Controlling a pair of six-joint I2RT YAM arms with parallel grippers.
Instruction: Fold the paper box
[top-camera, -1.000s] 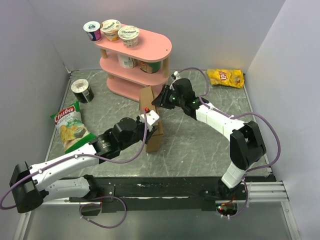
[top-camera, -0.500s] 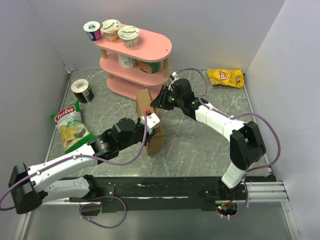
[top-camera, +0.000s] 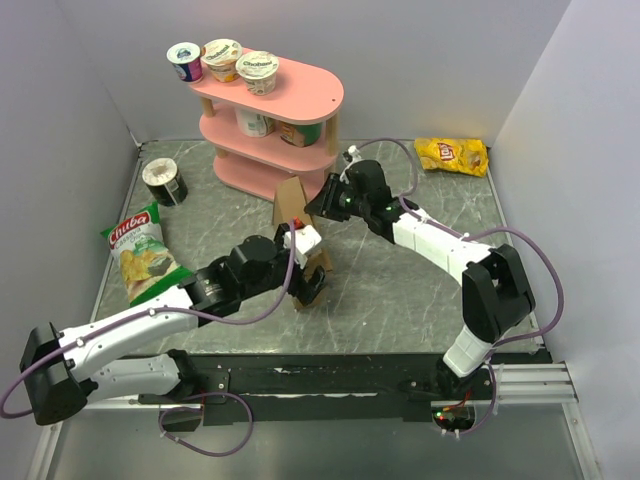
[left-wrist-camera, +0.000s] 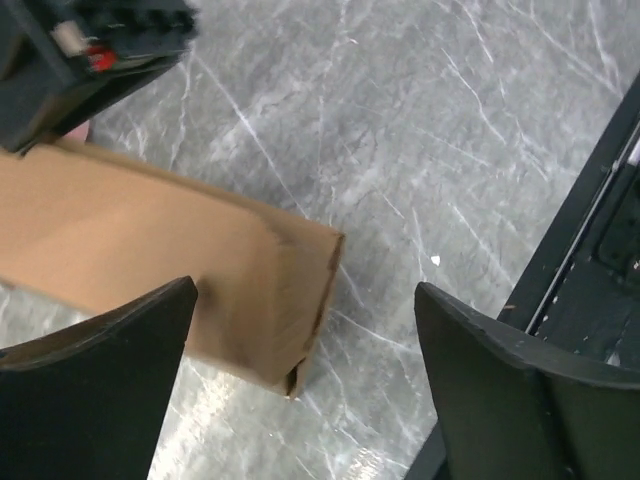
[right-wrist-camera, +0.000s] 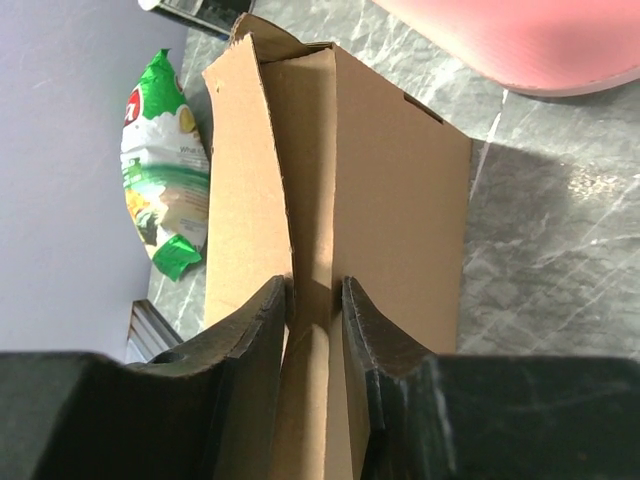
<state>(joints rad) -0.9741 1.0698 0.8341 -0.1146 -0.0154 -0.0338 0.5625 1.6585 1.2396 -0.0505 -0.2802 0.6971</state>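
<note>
The paper box (right-wrist-camera: 390, 200) is plain brown, the shelf (top-camera: 290, 95) pink, the table (top-camera: 400, 290) grey-marbled.

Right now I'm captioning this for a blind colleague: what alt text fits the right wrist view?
The right gripper pinches a cardboard panel of the brown paper box between its two black fingers. Behind it, a green chip bag lies on the grey marbled table at left, and a pink shelf edge shows at top right.

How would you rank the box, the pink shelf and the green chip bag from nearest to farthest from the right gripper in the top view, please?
1. box: pinched in the right gripper, mid-table.
2. pink shelf: just beyond, at the back.
3. green chip bag: far left edge.
</note>
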